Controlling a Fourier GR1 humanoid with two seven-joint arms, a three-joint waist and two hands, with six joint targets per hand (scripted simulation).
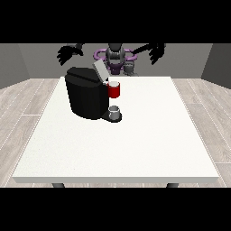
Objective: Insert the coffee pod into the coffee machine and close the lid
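Presently, 1 black coffee machine [85, 97] stands on the white table [135, 144], towards the view's left and in the far half of the top. Its lid [99, 70] is up — a grey flap tilted back above the machine's front. A red thing at the machine [114, 90] sits at the front, just under the lid. Below it, on the machine's low base, rests a small grey thing [115, 112]; it may be the pod, but the view does not let me tell.

The robot [116, 56] stands behind the far edge with both arms raised and spread. The hand at the view's left [67, 53] hangs above and behind the machine, apart from it, with fingers splayed and nothing in them. The hand at the view's right [156, 53] is well apart from the machine — likewise spread and holding nothing. Neither hand touches the table or the lid.
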